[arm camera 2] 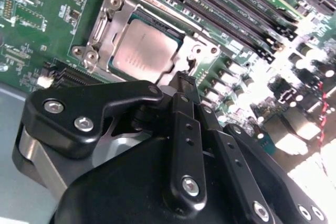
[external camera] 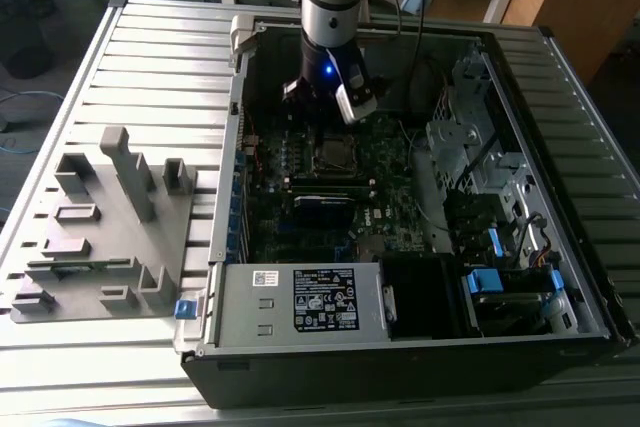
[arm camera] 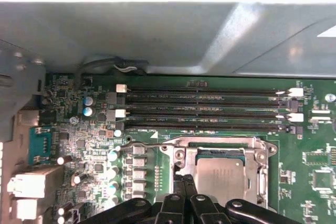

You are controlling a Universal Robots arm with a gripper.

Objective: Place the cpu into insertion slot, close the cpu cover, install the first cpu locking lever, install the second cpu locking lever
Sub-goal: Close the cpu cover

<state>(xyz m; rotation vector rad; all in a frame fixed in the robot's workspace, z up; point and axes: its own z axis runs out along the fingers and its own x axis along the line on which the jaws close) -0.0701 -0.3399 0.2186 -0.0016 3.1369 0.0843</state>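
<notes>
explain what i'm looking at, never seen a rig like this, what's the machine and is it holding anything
One robot arm reaches into an open computer case lying on a slatted metal table. The exterior view looks on from off the arm; both wrist views ride on it, looking past its gripper at the motherboard. The cpu sits in the insertion slot, framed by the cpu cover. The gripper is shut next to it, holding nothing. A grey fixture rests on the table.

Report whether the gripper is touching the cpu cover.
Cannot tell. In both wrist views the gripper overlaps the edge of the cpu cover, but neither view plainly shows contact or a gap between them.
</notes>
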